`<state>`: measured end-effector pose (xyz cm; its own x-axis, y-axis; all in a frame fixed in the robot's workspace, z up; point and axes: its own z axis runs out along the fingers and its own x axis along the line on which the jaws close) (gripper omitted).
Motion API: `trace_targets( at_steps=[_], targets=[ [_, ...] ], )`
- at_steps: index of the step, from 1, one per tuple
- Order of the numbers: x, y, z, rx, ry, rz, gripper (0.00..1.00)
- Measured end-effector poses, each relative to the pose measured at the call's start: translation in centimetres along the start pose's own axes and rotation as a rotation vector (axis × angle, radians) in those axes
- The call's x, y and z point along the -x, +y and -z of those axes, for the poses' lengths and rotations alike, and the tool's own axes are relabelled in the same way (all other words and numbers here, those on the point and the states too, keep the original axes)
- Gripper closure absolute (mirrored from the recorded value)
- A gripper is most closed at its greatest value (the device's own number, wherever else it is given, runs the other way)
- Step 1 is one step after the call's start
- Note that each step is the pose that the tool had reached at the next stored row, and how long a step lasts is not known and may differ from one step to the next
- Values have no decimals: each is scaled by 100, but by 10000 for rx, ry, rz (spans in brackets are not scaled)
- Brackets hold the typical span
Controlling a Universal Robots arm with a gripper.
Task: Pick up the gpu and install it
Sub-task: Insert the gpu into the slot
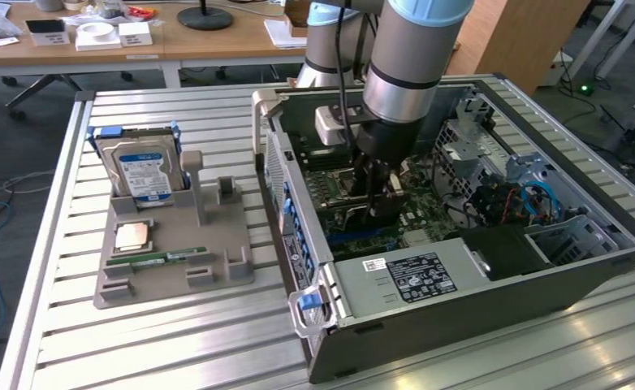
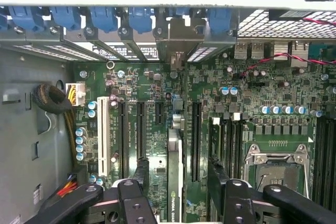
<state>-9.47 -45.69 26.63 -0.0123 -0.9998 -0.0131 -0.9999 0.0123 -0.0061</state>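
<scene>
The gpu [image 2: 175, 182] stands on edge in a motherboard slot and shows as a thin strip with a printed label. Its metal bracket [image 2: 178, 38] meets the case's rear slot wall. My gripper [image 2: 178, 170] hangs over it, open. One black finger [image 2: 140, 174] is on each side of the card, with a gap between each finger and the card. In the exterior view my gripper [image 1: 377, 203] is lowered deep into the open computer case [image 1: 577, 268], above the motherboard [image 1: 345, 183].
Empty expansion slots [image 2: 122, 135] and the CPU socket [image 2: 275, 163] flank the card. A power supply [image 1: 415, 276] fills the case's near end. In the exterior view's left, a grey holder [image 1: 214, 280] carries a hard drive [image 1: 144, 175], a CPU [image 1: 133, 236] and a memory stick [image 1: 171, 257].
</scene>
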Motion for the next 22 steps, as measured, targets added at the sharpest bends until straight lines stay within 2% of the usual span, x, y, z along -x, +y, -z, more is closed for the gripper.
trace_targets(
  at_steps=[9, 10, 11, 14, 15, 16, 22],
  targets=[
    [0, 0, -2, -1, -1, 0, 45],
    [0, 0, -2, -1, -1, 0, 51],
    [0, 0, -2, -1, -1, 0, 51],
    [0, 0, -2, -1, 0, 0, 69],
    [0, 0, -2, -1, 2, 0, 69],
    [0, 0, -1, 0, 2, 0, 75],
    [0, 0, -2, 0, -1, 0, 76]
  ],
)
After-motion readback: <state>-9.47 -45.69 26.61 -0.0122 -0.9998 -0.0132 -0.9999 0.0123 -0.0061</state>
